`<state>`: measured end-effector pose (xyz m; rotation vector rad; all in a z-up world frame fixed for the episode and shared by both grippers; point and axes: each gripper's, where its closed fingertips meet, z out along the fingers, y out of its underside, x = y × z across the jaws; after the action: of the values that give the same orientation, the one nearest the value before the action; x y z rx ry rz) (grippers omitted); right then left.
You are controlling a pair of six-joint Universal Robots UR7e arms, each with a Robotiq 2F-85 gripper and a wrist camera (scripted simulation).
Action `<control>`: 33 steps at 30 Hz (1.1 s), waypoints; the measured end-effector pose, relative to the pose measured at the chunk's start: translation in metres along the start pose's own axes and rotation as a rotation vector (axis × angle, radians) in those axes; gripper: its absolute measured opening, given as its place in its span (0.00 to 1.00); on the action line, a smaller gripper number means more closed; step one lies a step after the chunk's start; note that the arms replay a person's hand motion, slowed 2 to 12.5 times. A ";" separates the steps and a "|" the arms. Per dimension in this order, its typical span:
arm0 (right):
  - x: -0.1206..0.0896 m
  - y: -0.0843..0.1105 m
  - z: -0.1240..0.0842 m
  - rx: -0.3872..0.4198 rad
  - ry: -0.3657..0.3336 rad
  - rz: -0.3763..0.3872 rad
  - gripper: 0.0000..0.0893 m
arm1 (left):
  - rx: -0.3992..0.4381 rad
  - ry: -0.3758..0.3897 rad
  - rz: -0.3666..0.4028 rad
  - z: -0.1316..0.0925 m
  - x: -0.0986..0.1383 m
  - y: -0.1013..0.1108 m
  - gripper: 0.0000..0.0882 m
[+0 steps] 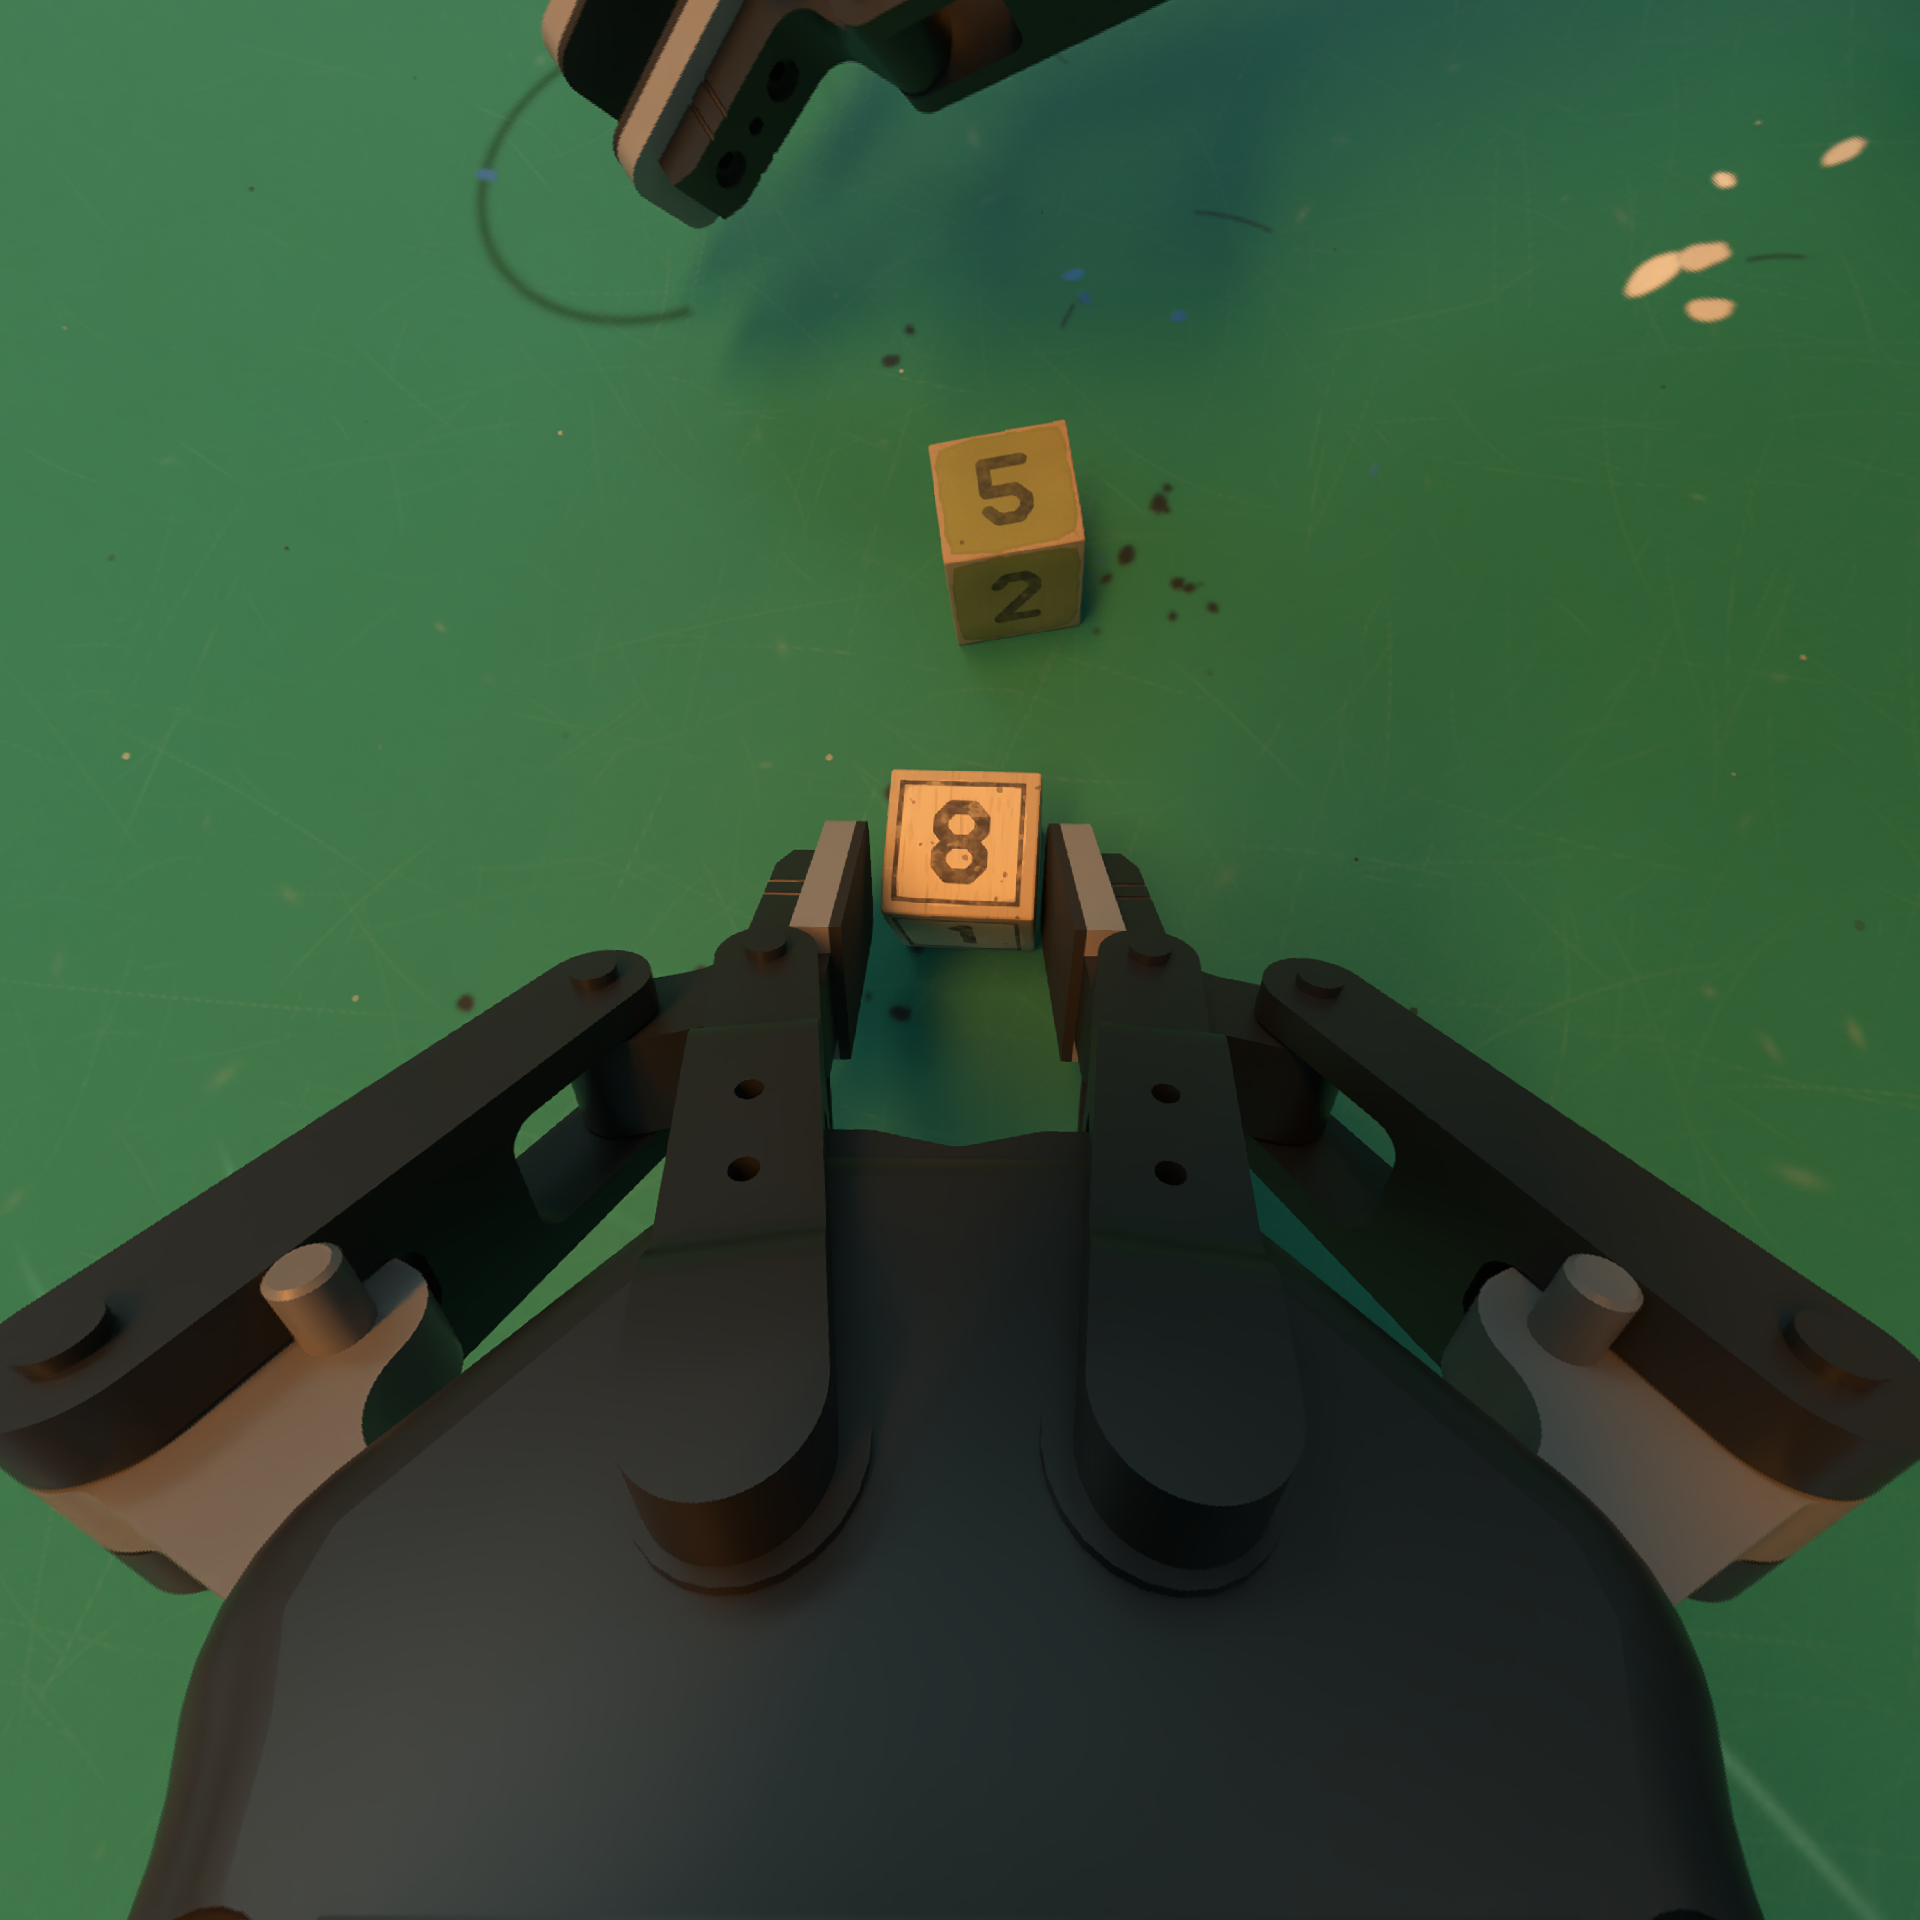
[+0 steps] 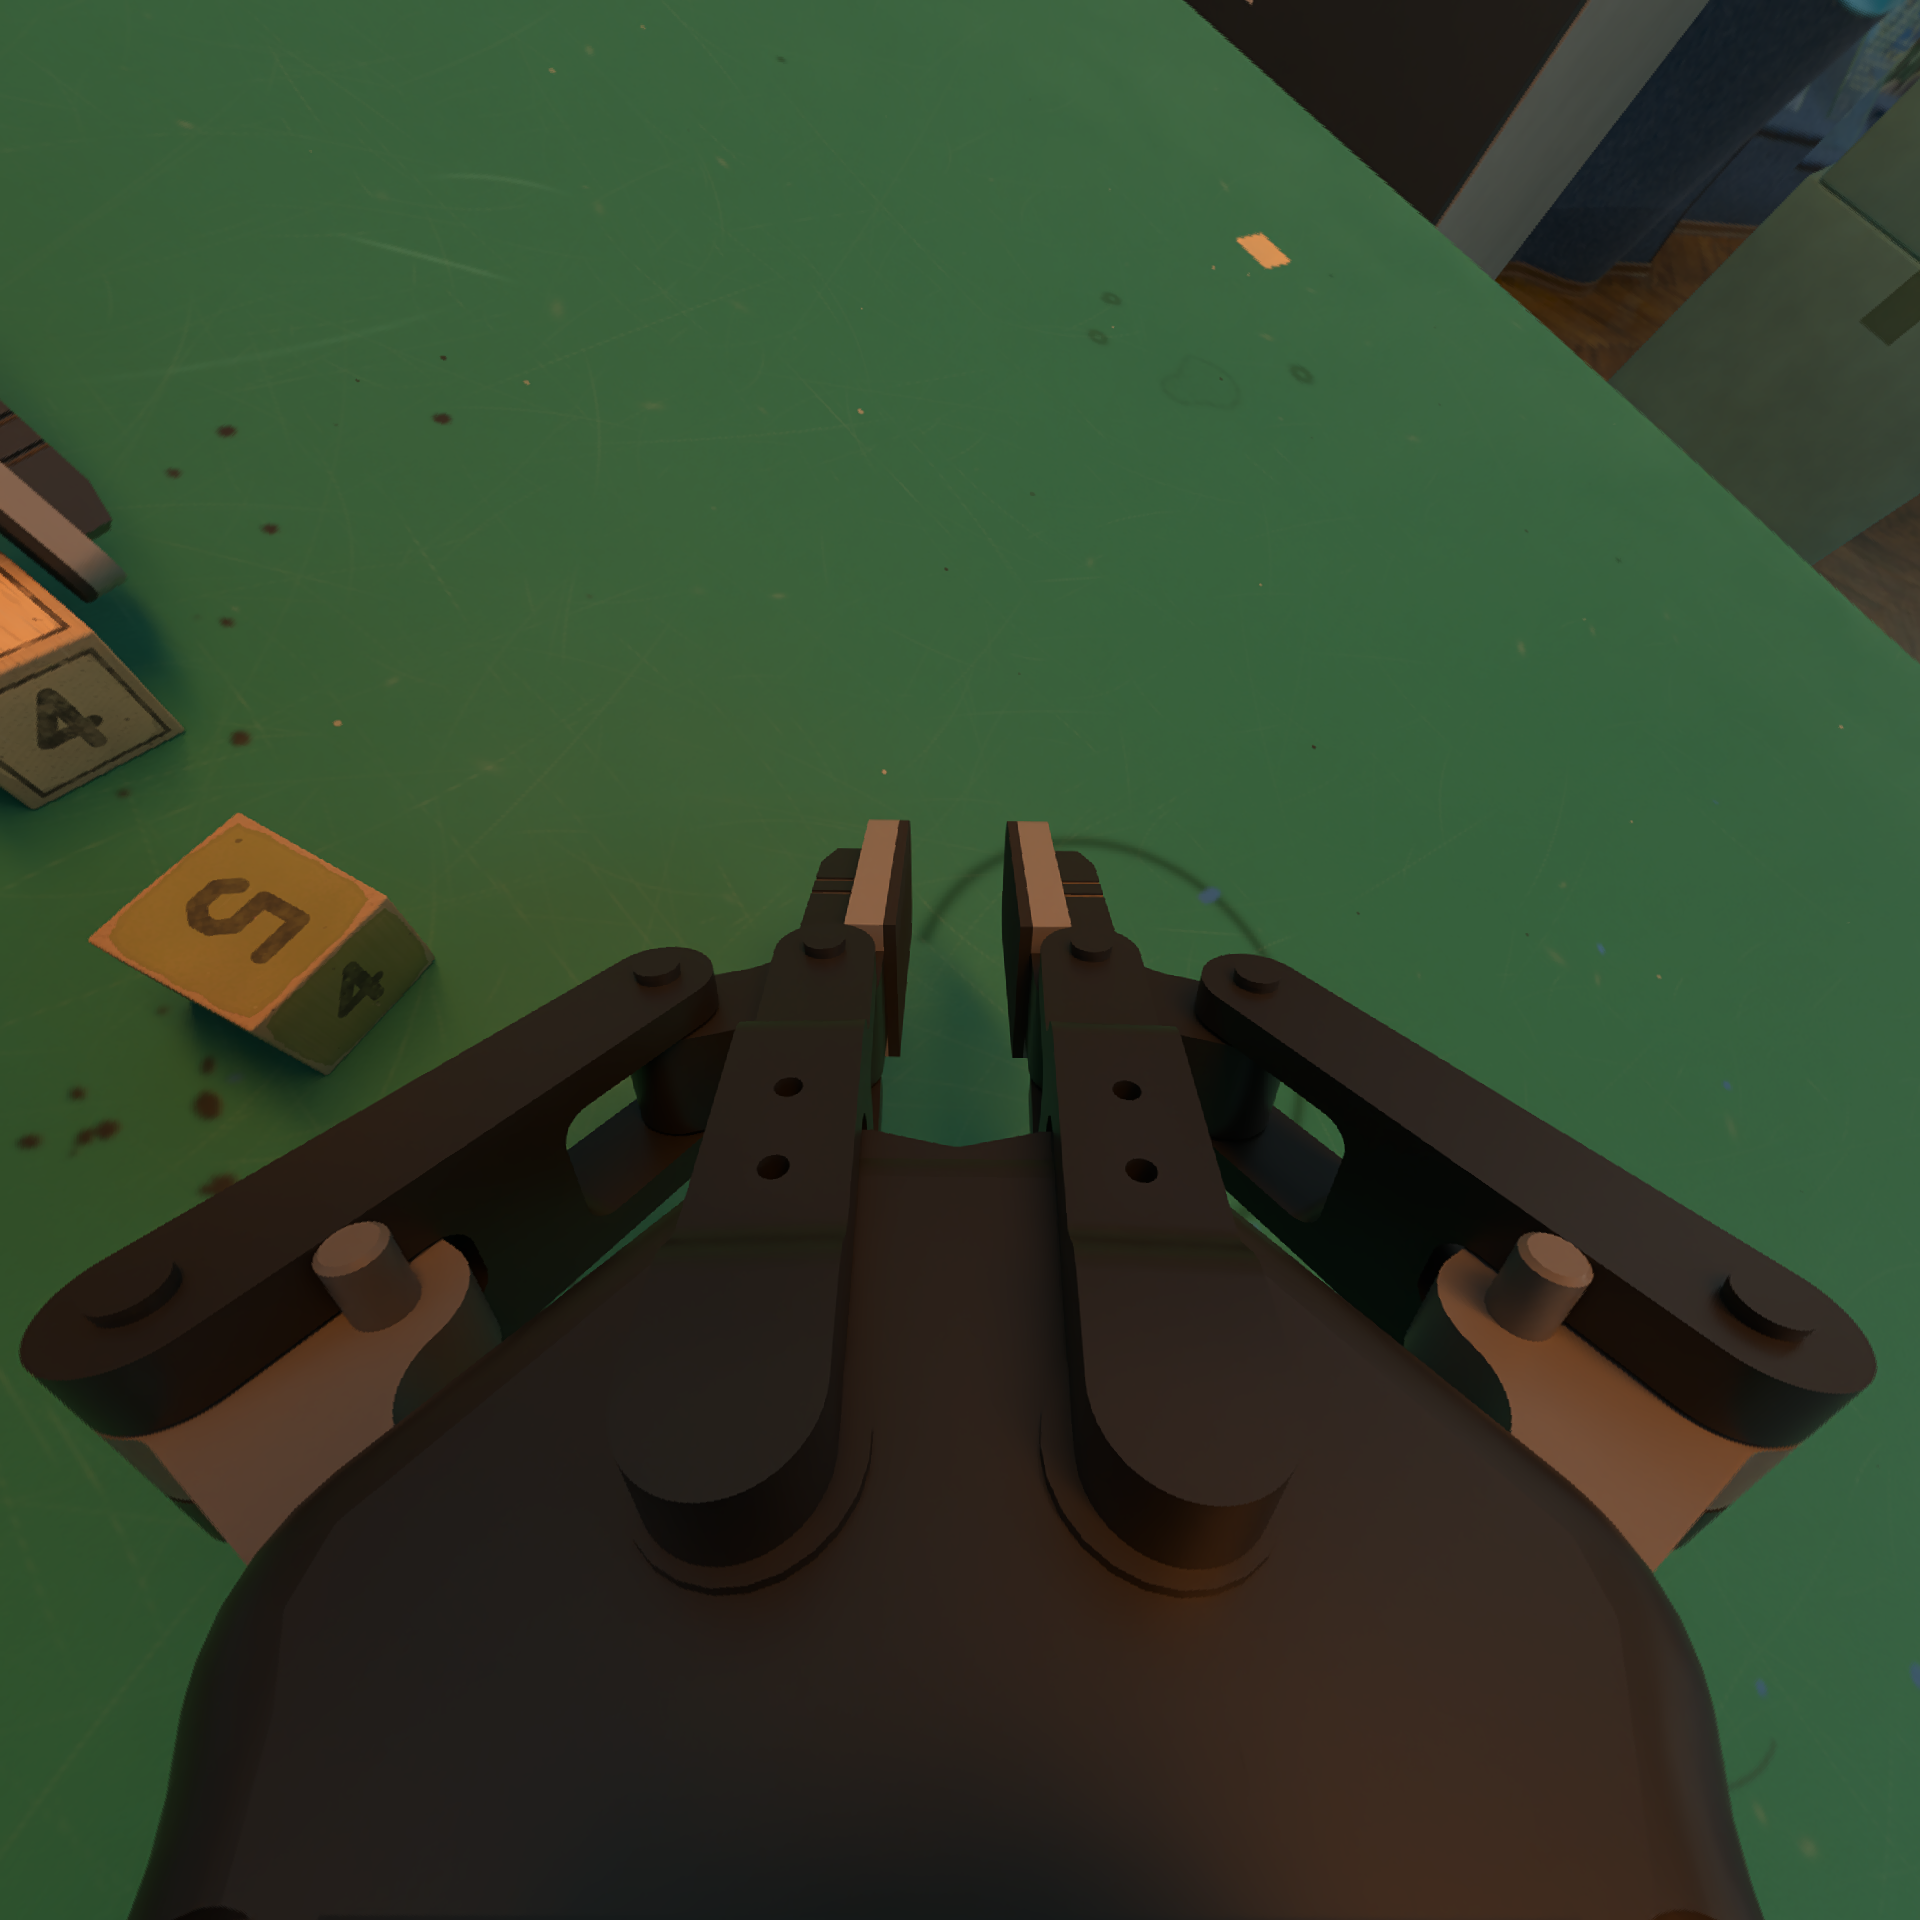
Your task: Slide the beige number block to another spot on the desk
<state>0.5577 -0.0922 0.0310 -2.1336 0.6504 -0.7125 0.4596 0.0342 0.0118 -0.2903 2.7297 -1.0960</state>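
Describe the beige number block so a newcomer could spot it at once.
On the green desk, look between the left gripper's fingers: the beige number block sits there. The only other block, the yellow block, stands apart beyond it, nearer the right gripper.

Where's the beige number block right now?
In the left wrist view the beige number block sits on the green desk between the left gripper fingers, with the yellow block just beyond it.

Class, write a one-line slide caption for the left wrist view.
Left gripper straddles the beige number block on the green desk, a yellow block beyond it.
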 end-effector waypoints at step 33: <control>0.003 -0.002 -0.002 0.020 -0.007 0.037 0.26 | 0.129 -0.004 -0.034 -0.018 0.015 -0.038 0.55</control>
<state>0.5590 -0.0942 0.0350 -2.1002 0.6744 -0.6886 0.4446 0.0153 0.0495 -0.3195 2.6448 -1.2730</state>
